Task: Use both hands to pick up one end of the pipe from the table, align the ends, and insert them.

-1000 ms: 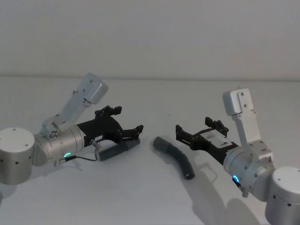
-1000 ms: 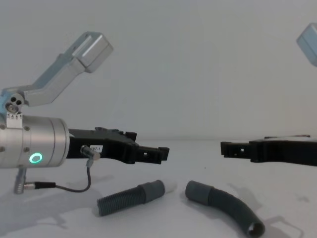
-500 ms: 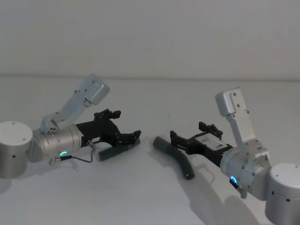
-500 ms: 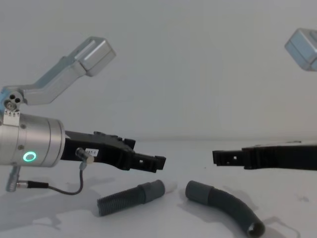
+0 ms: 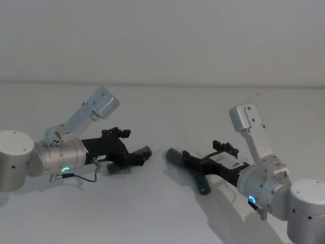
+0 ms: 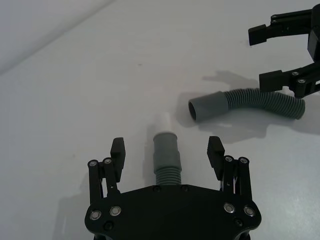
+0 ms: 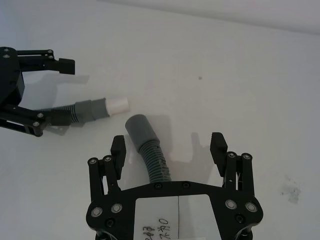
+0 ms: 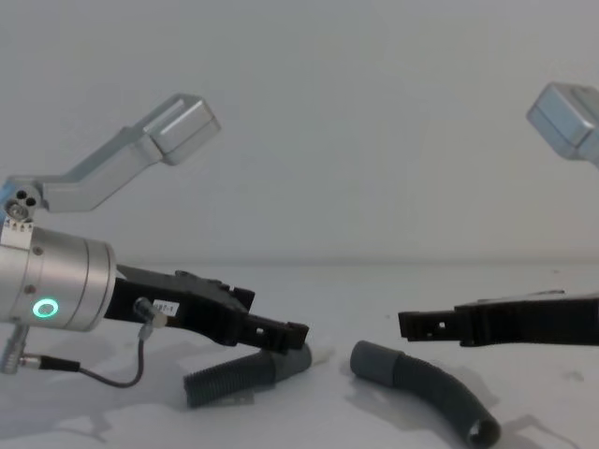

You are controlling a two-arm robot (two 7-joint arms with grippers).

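The straight pipe piece (image 6: 166,156) lies on the white table (image 5: 162,218), its white spigot end (image 6: 164,122) pointing at the curved piece. My left gripper (image 6: 167,145) is open and low over it, one finger on each side of the grey cuff. From the chest view that gripper (image 8: 295,333) hangs just above the straight piece (image 8: 239,376). The curved piece (image 7: 151,151) lies flat with its grey socket cuff (image 7: 136,125) facing the spigot. My right gripper (image 7: 168,141) is open and straddles its corrugated part. In the head view the right gripper (image 5: 200,152) covers the curved piece (image 5: 174,155).
A black cable (image 8: 112,379) loops from the left wrist back to the arm. Bare table surrounds both pieces, and a pale wall (image 5: 162,40) stands behind. A short gap separates the spigot from the socket cuff.
Both grippers have moved down and a little to the left, still open. The left one now straddles the straight piece and the right one the curved piece. The pieces have not moved.
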